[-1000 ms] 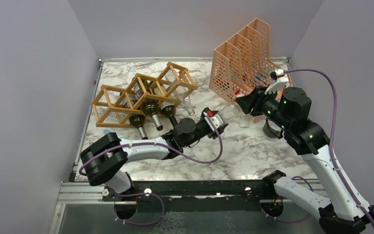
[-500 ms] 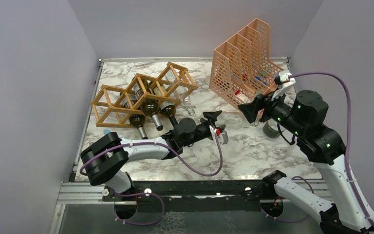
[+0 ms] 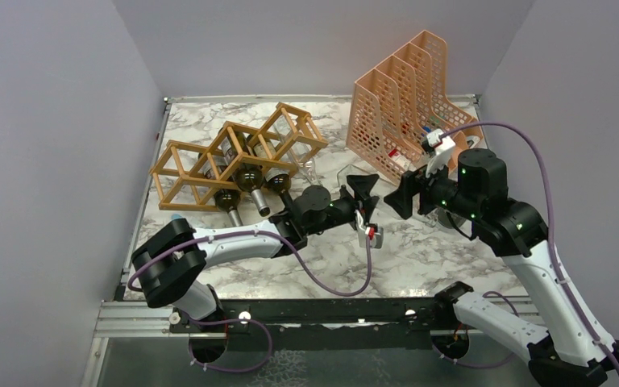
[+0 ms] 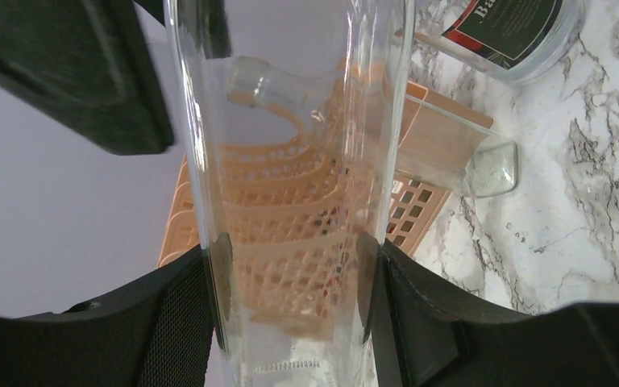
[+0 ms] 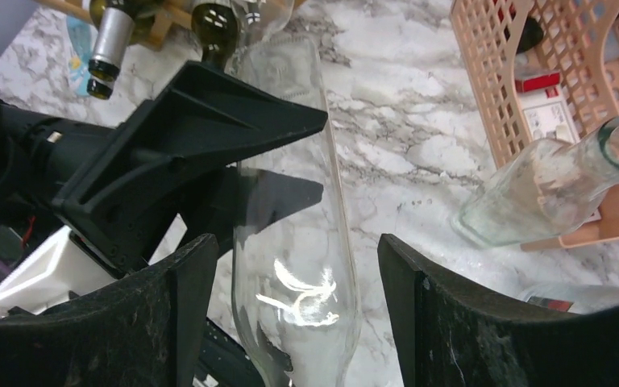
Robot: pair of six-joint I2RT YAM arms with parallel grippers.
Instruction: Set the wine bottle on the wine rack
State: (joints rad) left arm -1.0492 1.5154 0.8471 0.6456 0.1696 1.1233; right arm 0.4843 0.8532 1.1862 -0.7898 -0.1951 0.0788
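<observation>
A clear glass wine bottle [image 4: 290, 161] hangs in the air between my two grippers. My left gripper [image 4: 290, 258] is shut on it, both pads pressed against the glass. My right gripper [image 5: 298, 266] is open and straddles the same bottle [image 5: 290, 201], with a gap on each side. In the top view the left gripper [image 3: 363, 192] and right gripper [image 3: 395, 197] face each other at mid table. The wooden wine rack [image 3: 234, 157] stands at the back left with three dark bottles in its cells.
A peach mesh file holder [image 3: 403, 97] stands at the back right. A second clear bottle [image 5: 548, 185] stands upright in front of it. A bottle with a dark label [image 4: 516, 32] stands beside it. Dark bottle necks [image 5: 113, 36] stick out of the rack.
My left wrist has rolled and lifted toward the right. My right gripper has moved down and toward the front and now sits with its fingers on either side of the bottle.
</observation>
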